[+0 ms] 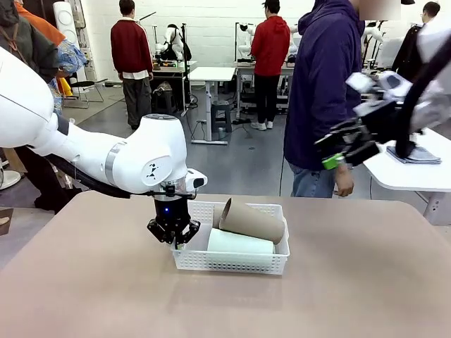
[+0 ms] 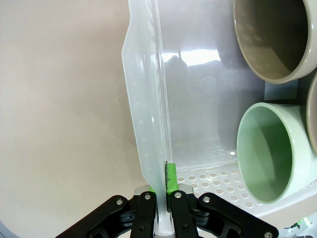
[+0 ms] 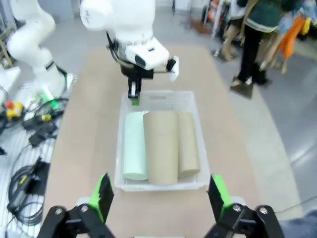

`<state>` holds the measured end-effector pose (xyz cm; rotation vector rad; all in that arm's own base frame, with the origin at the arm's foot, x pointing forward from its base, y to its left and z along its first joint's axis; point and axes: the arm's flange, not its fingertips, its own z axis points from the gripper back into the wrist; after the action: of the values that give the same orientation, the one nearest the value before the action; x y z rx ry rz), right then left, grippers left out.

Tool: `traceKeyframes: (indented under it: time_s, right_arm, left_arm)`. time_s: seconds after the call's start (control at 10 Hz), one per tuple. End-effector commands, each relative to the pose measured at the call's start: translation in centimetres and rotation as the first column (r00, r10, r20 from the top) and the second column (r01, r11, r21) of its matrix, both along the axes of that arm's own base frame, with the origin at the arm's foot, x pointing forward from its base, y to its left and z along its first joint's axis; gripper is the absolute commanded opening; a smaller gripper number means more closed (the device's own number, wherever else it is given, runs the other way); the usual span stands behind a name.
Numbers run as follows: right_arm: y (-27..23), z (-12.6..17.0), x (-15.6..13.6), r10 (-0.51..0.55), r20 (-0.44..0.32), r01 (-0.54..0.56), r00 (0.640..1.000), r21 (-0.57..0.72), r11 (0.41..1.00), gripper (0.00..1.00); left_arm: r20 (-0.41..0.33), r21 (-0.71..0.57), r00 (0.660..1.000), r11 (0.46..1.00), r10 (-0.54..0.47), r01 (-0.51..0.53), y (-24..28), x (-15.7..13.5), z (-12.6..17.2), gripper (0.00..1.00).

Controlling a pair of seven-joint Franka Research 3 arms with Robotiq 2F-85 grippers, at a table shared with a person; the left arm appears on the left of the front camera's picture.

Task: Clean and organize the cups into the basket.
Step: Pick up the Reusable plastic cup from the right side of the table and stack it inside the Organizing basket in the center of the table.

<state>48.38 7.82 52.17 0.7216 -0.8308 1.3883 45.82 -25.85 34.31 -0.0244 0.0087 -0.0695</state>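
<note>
I see my left tool (image 1: 173, 235) clamped tight on the end wall of the basket (image 1: 232, 262), one green pad (image 2: 170, 179) inside the wall and the other finger outside it, at the basket's left end on the brown surface (image 1: 84, 289). The basket sits near the middle of the surface. Inside it lie the cups on their sides: the mint green cup (image 1: 239, 243) along the near wall, and a tan-brown cup (image 1: 252, 221) tilted across the top, its open mouth toward my left tool. From the right wrist view I count a second tan cup (image 3: 188, 144) beside the first. My right tool (image 3: 159, 194) moves high up, off to the right of the basket, jaws spread wide and holding nothing. A person in a dark hoodie (image 1: 320, 84) stands at the far side.
</note>
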Motion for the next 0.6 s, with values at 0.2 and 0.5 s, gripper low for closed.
traceKeyframes:
  time_s: [0.2, 0.5]
  right_arm:
    - [-8.8, -1.3, -2.5, -0.091, 0.014, 0.088, 0.996, 0.15, 0.985, 1.0]
    - [-14.8, -2.9, -3.7, -0.229, -0.155, 0.251, 0.961, 0.138, 0.958, 1.0]
  left_arm:
    - [-0.002, 0.003, 1.0, 1.0, -0.001, 0.001, 0.0, -0.1, -0.1, 0.0]
    - [-0.002, 0.003, 1.0, 1.0, -0.001, 0.001, 0.0, -0.1, -0.1, 0.0]
